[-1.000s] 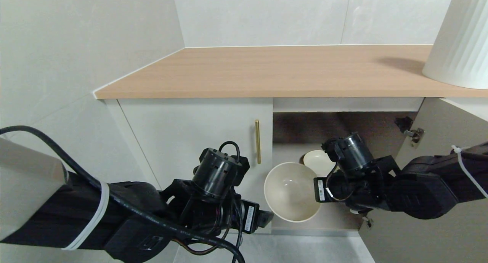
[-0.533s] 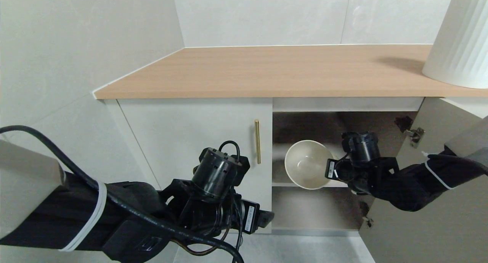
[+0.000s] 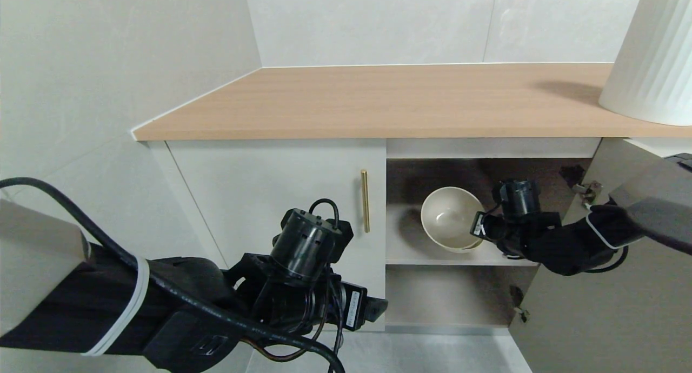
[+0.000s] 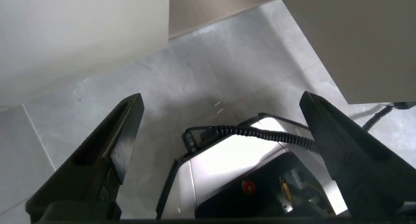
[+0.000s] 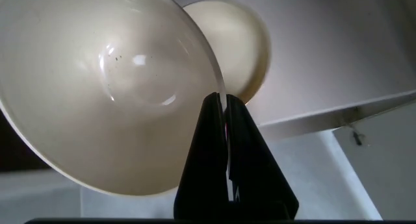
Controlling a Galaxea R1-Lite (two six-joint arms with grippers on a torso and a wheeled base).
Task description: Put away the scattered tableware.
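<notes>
The wooden bench point(image 3: 378, 100) ran across the corner of the room, with a white ribbed shade point(image 3: 651, 59) standing at its right end. Below it, the cabinet point(image 3: 270, 200) had its left door closed and its right door point(image 3: 594, 308) swung wide, exposing the shelf point(image 3: 411, 248) inside.

The left gripper point(image 3: 373, 311) hung low in front of the closed door, its fingers point(image 4: 110, 152) spread apart and holding nothing. The right gripper point(image 3: 480, 228) was inside the open compartment, above the shelf. Its fingers point(image 5: 211, 139) were clenched on the rim of the large bowl point(image 3: 451, 219).

That cream bowl was held tilted, mouth turned outward and up, over a smaller bowl point(image 5: 244, 49) already on the shelf. Whether the two bowls touched could not be told. A slim brass handle point(image 3: 365, 200) marked the edge of the closed door, just beside the opening.

By these views the task looked well along. One bowl appeared stowed, and the second was inside the cabinet but not yet released. It probably remained to level the large bowl, settle it into or beside the smaller one, let go of the rim and draw the arm out past the open door.
</notes>
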